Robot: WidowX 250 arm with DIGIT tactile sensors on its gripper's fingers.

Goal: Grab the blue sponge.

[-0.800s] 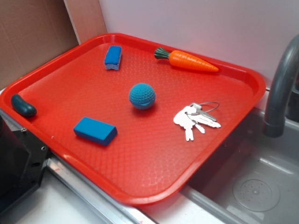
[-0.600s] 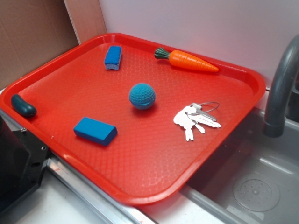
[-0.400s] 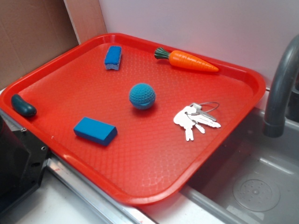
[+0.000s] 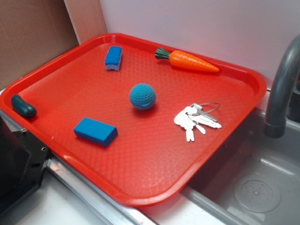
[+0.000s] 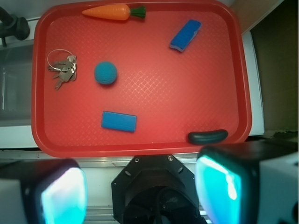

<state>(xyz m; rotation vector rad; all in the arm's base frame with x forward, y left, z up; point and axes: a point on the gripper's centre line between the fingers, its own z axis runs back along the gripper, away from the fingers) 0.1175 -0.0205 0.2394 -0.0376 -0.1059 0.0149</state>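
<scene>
Hand (image 5: 140, 191) agape, above tray

tray (image 4: 243, 93): red, diamond-textured
blue sponge (image 4: 113, 57): bright blue, pale underside
ball (image 4: 142, 96): teal
carrot (image 4: 192, 61): orange, green top

The exterior camera looks down slantwise across the red tray (image 4: 140, 197); the wrist camera looks straight down from high, sharing the whole tray (image 5: 140, 149).
</scene>
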